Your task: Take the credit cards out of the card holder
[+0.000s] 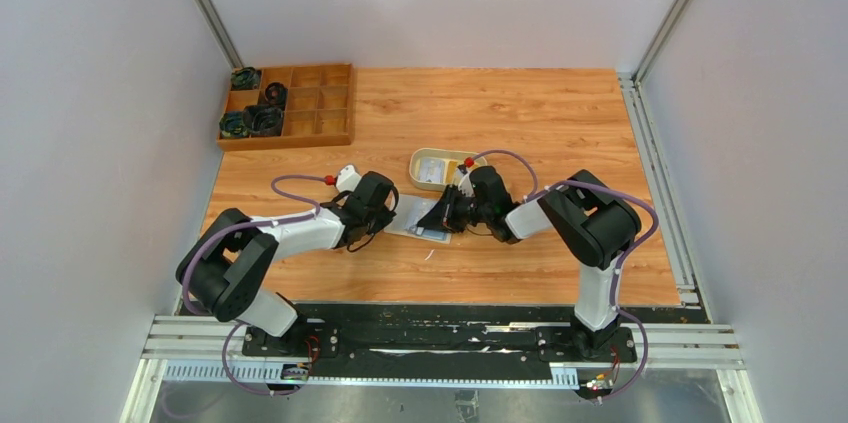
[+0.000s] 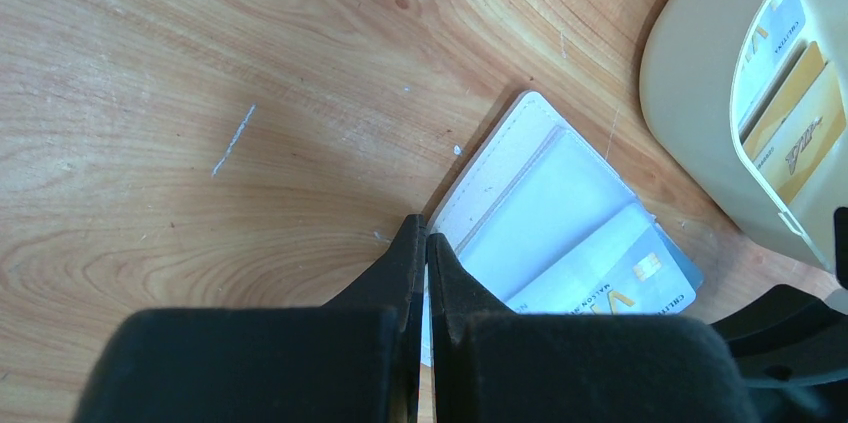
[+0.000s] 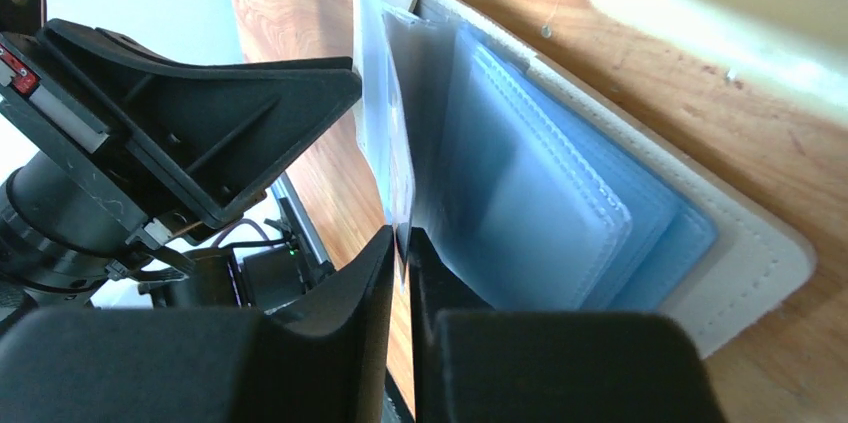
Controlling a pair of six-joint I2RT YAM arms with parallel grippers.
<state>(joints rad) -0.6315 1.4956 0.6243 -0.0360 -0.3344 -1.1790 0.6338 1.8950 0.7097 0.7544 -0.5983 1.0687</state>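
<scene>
The card holder (image 1: 418, 219) lies open on the wooden table (image 1: 560, 123), between the two grippers. The left gripper (image 2: 426, 243) has its jaws squeezed tight, and they seem to bite the card holder's edge and pin it down. The right gripper (image 3: 402, 243) is at the card holder's other side. Its jaws are pinched on a thin pale sheet (image 3: 396, 163) that stands up from the card holder's blue pockets (image 3: 560, 193). I think it is a card, but it could be a clear pocket flap. A light-blue card (image 2: 640, 268) pokes partway out of a pocket. Just past the card holder sits a beige tray (image 2: 690, 93) with a pale card (image 2: 775, 33) and a yellow card (image 2: 805, 128) in it.

So I think the job is partly done, and the step now is pulling one more card out. To do it well, the left gripper should hold the card holder flat and not let go. The right gripper should pull slow and straight along the pocket, so the card does not bend or drag the card holder along. If only a flap is pinched, it should let go and grab again.

The light-blue card has a gold chip, a gold mark and a row of small dark letters I cannot read for sure. The tray cards show gold marks and tiny letters, too small to read.
</scene>
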